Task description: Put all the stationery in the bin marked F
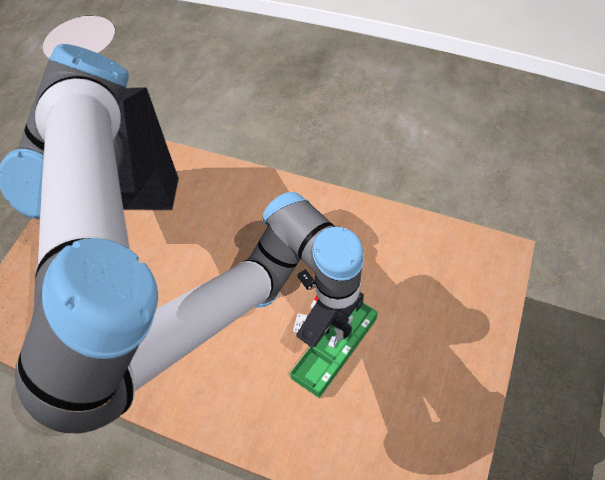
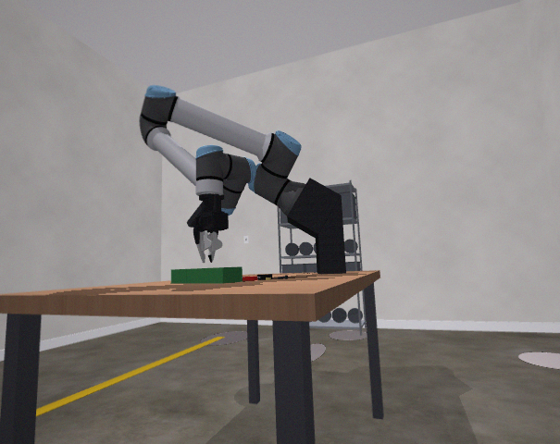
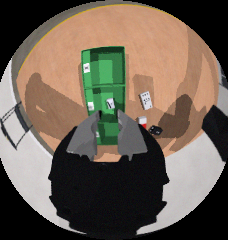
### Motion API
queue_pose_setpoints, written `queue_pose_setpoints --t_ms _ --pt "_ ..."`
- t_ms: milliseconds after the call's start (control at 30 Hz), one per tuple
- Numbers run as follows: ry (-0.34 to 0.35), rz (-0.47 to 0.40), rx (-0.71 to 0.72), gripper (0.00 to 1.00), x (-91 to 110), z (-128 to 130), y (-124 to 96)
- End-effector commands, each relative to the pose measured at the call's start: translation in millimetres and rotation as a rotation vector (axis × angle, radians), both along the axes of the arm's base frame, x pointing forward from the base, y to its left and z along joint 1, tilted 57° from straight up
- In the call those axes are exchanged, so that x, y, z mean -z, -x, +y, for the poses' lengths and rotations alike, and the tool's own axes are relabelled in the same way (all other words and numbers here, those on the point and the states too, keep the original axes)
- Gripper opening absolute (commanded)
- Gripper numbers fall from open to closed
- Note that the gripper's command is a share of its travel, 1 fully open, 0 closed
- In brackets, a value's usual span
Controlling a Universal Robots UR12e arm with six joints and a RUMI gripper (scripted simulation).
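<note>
A green bin row with three compartments (image 3: 105,92) lies on the wooden table; it also shows in the top view (image 1: 336,348) and the exterior view (image 2: 205,275). Each compartment carries a small white label, too small to read. My gripper (image 3: 109,110) hovers above the row's middle and near compartments, with its fingers a little apart and nothing between them. A small white item (image 3: 110,104) lies in the middle compartment, just beyond the fingertips. It also shows in the top view (image 1: 333,339).
Beside the bins lie a white dotted card (image 3: 146,100), a small red item (image 3: 142,120) and a small black item (image 3: 155,130). The arm's black base (image 1: 144,149) stands at the table's far corner. A metal shelf (image 2: 317,224) stands behind the table.
</note>
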State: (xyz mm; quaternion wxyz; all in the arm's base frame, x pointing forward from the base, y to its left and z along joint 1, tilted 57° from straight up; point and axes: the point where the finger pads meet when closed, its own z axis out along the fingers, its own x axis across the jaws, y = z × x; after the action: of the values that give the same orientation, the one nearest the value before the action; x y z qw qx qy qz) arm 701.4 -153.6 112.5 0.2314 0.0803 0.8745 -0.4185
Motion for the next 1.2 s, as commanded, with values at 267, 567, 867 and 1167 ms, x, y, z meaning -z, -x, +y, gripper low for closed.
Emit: queue_pose_setpoints --t_ms 267,567,867,1167 --pt "0.033 0.077 -0.054 0.23 11 10 9" --pt "0.054 0.123 -0.087 0.23 63 38 39" --pt "0.054 0.123 -0.087 0.23 109 62 65" --pt "0.054 0.123 -0.087 0.23 108 63 65"
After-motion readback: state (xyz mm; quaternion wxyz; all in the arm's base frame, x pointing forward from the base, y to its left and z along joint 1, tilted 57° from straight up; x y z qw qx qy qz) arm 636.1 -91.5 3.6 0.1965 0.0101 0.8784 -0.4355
